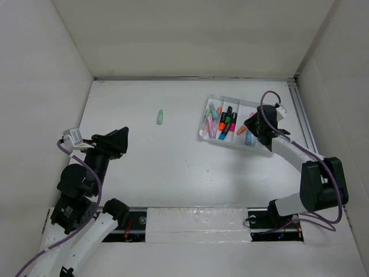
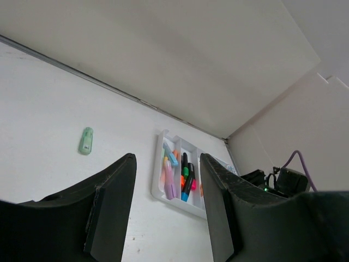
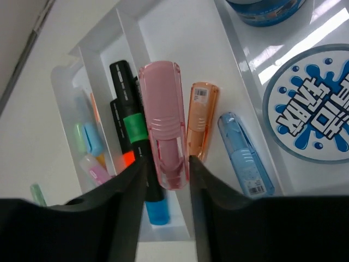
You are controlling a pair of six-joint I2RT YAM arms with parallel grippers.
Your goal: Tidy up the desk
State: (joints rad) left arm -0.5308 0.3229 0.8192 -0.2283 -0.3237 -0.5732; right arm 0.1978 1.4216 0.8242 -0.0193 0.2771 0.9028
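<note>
The desk (image 1: 173, 167) is a flat white tabletop with white walls round it. A small pale green capped item (image 1: 160, 117) lies alone on it at the back left, and shows in the left wrist view (image 2: 85, 141). A white compartmented tray (image 1: 230, 143) at the back right holds several markers and pastel items. My right gripper (image 1: 253, 124) hangs over the tray's right end, shut on a translucent pink capped item (image 3: 163, 125) just above an orange one (image 3: 202, 117) and a blue one (image 3: 245, 153). My left gripper (image 1: 118, 141) is open and empty, high at the left.
The tray (image 3: 131, 33) also holds black markers (image 3: 128, 103) with green, orange and blue bands. A round blue-and-white sticker (image 3: 311, 109) and a blue round object (image 3: 267, 8) lie at its right. White walls border the desk on three sides. The tray shows between my left fingers (image 2: 155, 185).
</note>
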